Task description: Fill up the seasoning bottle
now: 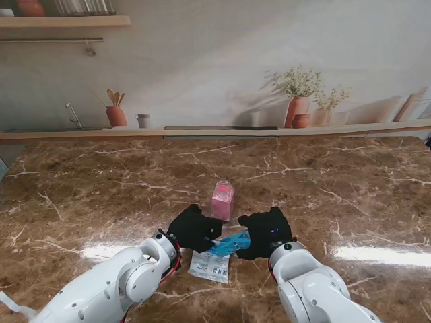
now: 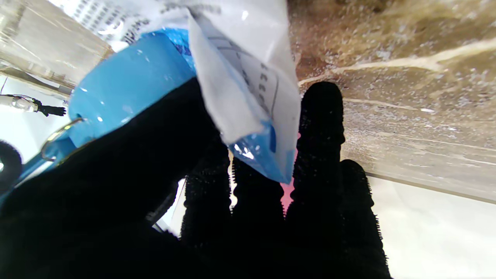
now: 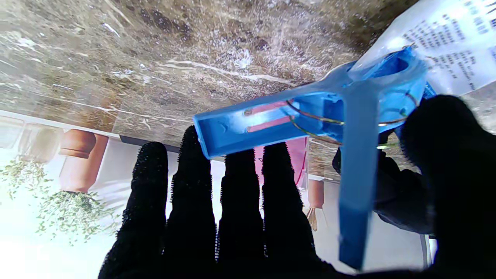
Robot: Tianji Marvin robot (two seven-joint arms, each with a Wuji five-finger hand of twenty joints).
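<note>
Lower centre of stand view: left hand [image 1: 194,227] clamped on white refill pouch [image 1: 210,265], its print too small to read. Blue bag clip [image 1: 230,243] just in front of right hand [image 1: 264,233]. Seasoning bottle [image 1: 222,200], pink contents, stands just beyond both hands, mid-frame

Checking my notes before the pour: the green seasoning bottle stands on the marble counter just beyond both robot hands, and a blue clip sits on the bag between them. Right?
Not quite: the seasoning bottle is pink, not green, as the stand view shows. It does stand on the marble counter just beyond the left robot hand and right robot hand, with the blue clip on the bag between them.
</note>
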